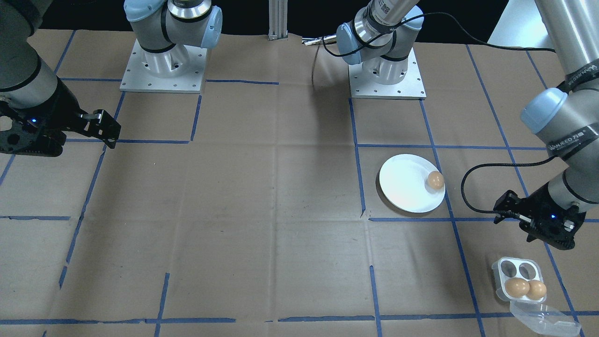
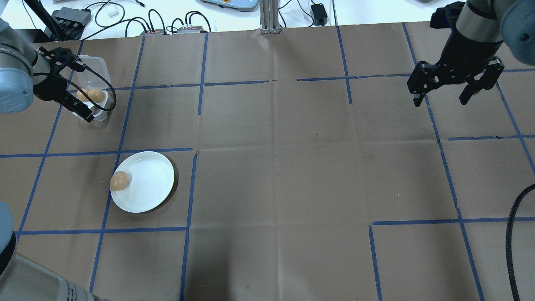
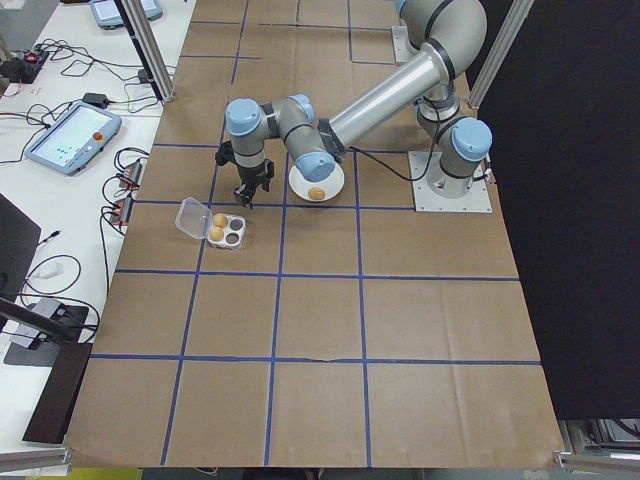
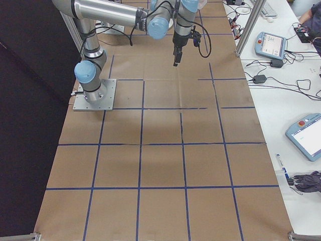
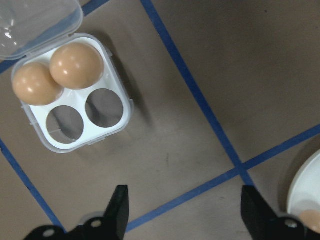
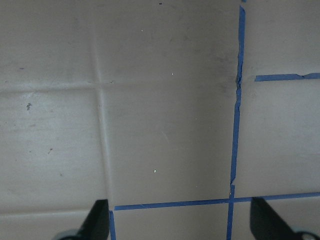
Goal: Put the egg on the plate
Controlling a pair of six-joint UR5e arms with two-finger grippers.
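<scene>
1 egg [image 2: 119, 181] on plate [image 2: 150, 184], left tool [image 5: 182, 210] and right tool [image 2: 443, 98] wide apart, empty

My arms are silver tubes with pale blue joint caps, black two-finger grippers, black cables, and square screwed metal base plates.

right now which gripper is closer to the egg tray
Left. The left gripper hangs open just above the egg tray, between it and the plate. The right gripper, also open, is far off on the table's opposite side.
</scene>
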